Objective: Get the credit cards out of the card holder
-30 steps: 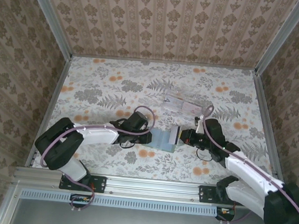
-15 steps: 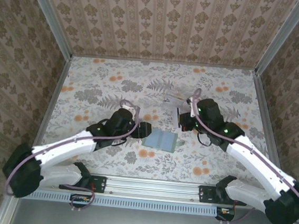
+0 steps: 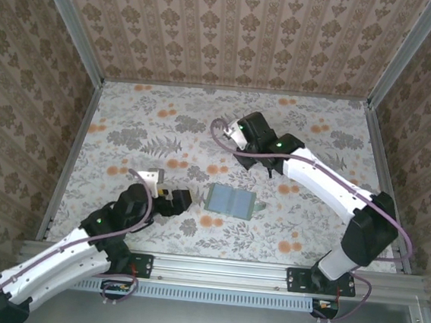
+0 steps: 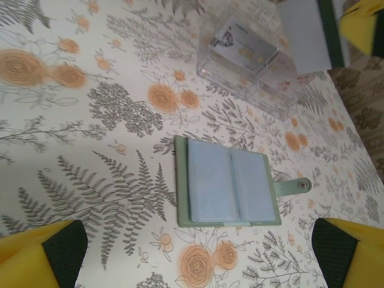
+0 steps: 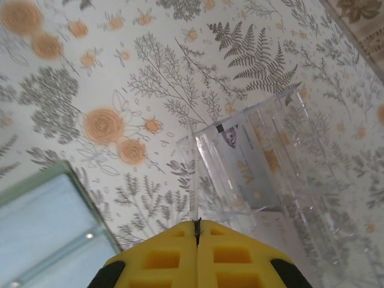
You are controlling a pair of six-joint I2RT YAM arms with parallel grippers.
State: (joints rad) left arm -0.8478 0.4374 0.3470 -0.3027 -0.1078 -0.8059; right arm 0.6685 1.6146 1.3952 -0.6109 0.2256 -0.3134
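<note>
No word or number can be read anywhere but "VIP". The printed credit card [image 5: 246,168], lying in the clear tray [image 5: 300,138] toward the far edge of the bench [image 3: 128,115], carries a small dark emblem at one corner and the pale gold letters "VIP" along its face. The striped credit card [image 4: 303,36], pinched in the right gripper [image 5: 197,227], shows a plain pale face and a dark stripe along one edge, with no lettering that can be told.

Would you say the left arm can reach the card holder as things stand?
Probably yes: the left gripper is open, and the card holder lies flat just ahead with nothing between.
</note>
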